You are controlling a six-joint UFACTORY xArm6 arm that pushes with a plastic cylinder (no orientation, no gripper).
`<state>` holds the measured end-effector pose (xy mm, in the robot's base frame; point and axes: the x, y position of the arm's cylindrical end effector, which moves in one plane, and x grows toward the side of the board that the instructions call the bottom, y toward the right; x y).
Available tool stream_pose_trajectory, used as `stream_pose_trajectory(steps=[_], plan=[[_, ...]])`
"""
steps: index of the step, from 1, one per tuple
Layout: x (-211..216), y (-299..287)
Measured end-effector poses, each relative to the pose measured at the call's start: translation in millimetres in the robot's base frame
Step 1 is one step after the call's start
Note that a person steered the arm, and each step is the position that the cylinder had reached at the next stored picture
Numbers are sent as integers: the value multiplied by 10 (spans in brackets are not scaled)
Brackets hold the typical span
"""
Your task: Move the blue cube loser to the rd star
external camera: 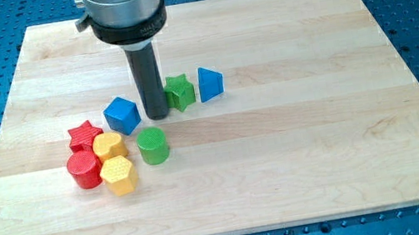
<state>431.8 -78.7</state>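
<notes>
The blue cube (121, 114) sits left of centre on the wooden board (301, 162). The red star (85, 135) lies a short way to its lower left, with a small gap between them. My tip (157, 116) stands just right of the blue cube, between it and a green star-like block (180, 92), close to both. I cannot tell whether the tip touches the cube.
A blue triangular block (209, 84) sits right of the green star-like block. A green cylinder (152, 146) lies below my tip. A red cylinder (83, 169) and two yellow blocks, one hexagonal and one heart-shaped, cluster below the red star.
</notes>
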Motion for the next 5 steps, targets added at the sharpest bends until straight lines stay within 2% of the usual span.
stream_pose_trajectory(steps=[2, 3, 5], plan=[[-36, -378], [-61, -292], [-738, 351]])
